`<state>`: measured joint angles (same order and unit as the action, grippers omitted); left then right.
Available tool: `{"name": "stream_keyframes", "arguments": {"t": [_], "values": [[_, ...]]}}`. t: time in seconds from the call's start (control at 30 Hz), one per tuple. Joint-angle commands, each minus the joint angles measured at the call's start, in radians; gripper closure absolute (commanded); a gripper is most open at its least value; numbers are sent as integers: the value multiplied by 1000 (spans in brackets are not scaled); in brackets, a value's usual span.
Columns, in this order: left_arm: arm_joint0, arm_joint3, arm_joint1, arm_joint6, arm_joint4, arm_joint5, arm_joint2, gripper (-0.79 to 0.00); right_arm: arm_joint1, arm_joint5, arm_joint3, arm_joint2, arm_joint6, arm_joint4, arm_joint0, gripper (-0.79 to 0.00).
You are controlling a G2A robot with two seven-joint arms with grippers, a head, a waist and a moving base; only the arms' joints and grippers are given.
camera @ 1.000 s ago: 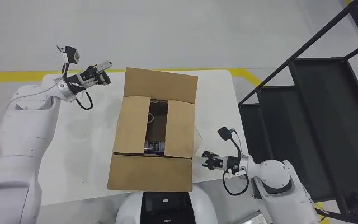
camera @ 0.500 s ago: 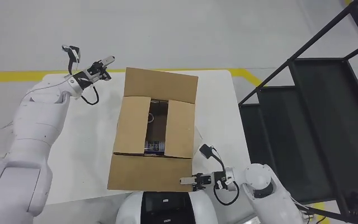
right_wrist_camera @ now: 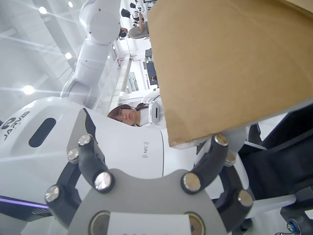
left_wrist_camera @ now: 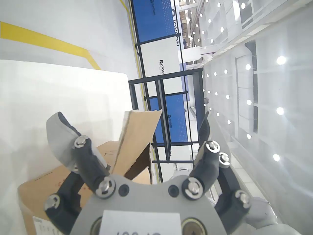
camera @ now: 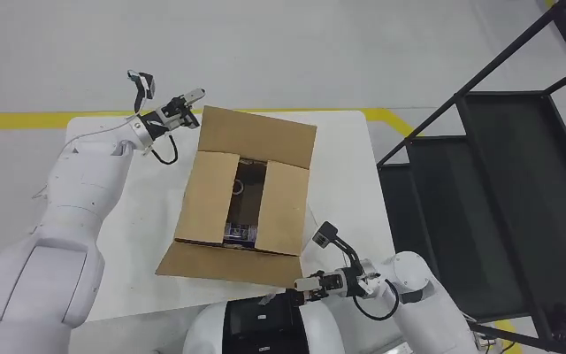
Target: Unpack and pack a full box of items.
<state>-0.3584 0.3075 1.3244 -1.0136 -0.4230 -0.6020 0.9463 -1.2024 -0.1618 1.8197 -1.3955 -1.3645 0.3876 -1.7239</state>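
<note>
Left tool (camera: 193, 94): spread wide, nothing held; corner of far flap (camera: 256, 133) stands in the gap just ahead of the tips, contact can't be told. Right tool (camera: 299, 285): also wide open, empty; near flap (camera: 230, 264) hangs right over it, its corner touching or just beside one finger. Btwn the two tools sits the box (camera: 210, 195) on the desk (camera: 133, 221), top half open, packed items (camera: 240, 232) showing in the slot.

Handling, my guess: cardboard is stiff across a panel but hinges easily at the crease, so flaps swing w/ little force; full box is prob heavy, yet may slide on the smooth desk if a flap gets dragged; thin flap edge can slip out of a pinch. Best hold: free edge of a flap near its corner, pinched flat, then fold inward; don't lift the box by its flaps.

Vs 1 s ago: right tool has gone from beside the box's side wall to under the near flap's corner; left tool has closed in on the far flap's corner; near flap now sits skewed, its end away from the right tool swung out; box is turned slightly.
</note>
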Motion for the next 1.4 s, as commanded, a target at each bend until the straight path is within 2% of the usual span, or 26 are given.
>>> {"name": "stream_keyframes", "arguments": {"t": [0.0,0.13,0.23,0.33,0.57,0.83,1.0,1.37], "values": [[4,-5,7,-71,-39,-3,8,-785,1,-4,-5,4,3,19,9,-785],[17,-21,13,-199,-108,-5,28,-785,4,-14,-16,10,30,40,29,-785],[22,-6,9,-217,-122,12,37,-785,6,-24,-19,11,54,67,40,-785],[10,46,-4,-257,-153,53,53,-785,7,-34,-20,12,80,100,47,-785],[-59,243,-64,-388,-177,183,83,-785,8,-46,-34,19,181,107,66,-785],[-164,472,-141,-503,-181,298,116,-785,13,-20,-28,26,371,-71,73,-785],[-204,546,-173,-516,-96,311,72,-785,16,17,-23,36,472,-176,74,-785],[-214,571,-219,-522,-39,317,-62,-785,27,33,29,17,546,-227,45,-785]]}}
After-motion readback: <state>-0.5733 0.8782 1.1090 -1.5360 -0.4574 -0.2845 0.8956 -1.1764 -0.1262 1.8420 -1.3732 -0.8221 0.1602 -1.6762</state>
